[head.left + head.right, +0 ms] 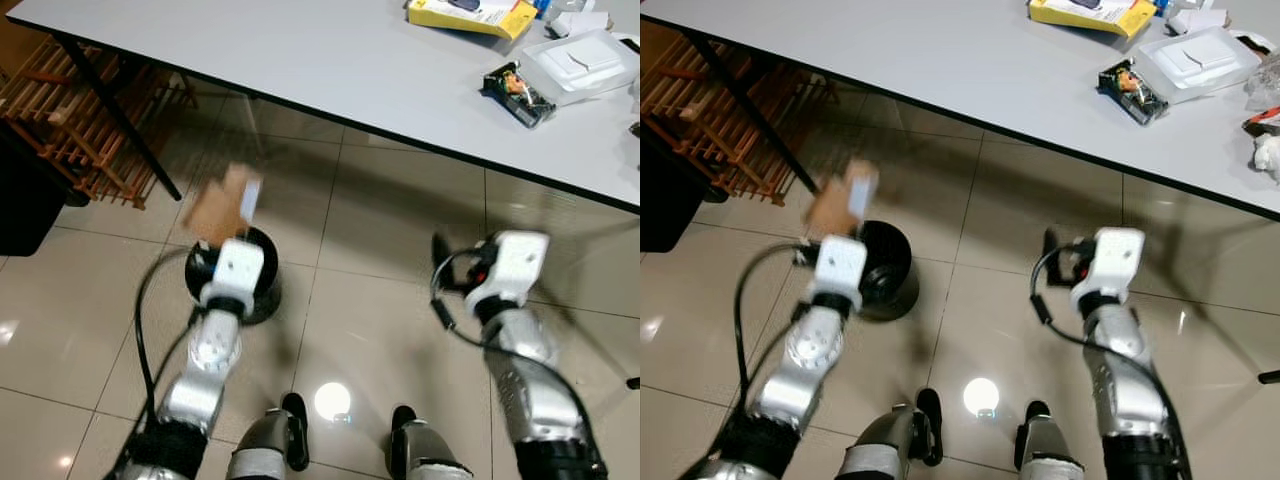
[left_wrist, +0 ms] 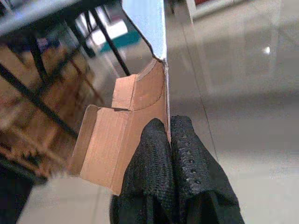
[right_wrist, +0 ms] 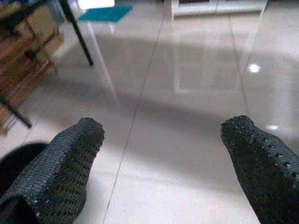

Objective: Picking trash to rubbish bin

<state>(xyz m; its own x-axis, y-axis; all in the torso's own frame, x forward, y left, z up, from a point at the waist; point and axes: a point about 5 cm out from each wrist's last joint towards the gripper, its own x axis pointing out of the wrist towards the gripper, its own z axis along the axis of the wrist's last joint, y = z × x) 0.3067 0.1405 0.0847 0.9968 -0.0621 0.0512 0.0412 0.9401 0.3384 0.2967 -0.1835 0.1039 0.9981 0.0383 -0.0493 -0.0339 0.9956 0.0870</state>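
My left gripper (image 2: 169, 133) is shut on a flattened brown cardboard box (image 2: 119, 135) with a white-blue face. In the head views the cardboard box (image 1: 222, 207) is blurred and hangs just above a round black rubbish bin (image 1: 262, 290) on the tiled floor; my left wrist covers much of the bin. The right gripper (image 3: 163, 135) is open and holds nothing, with bare floor between its fingers. My right arm (image 1: 512, 270) hangs over the floor, to the right of the bin.
A white table (image 1: 330, 70) spans the back, bearing a yellow box (image 1: 470, 15), a clear plastic container (image 1: 580, 65) and a small wrapper (image 1: 515, 92). A black table leg (image 1: 120, 120) and a wooden rack (image 1: 70, 120) stand at the left. My feet show at the bottom.
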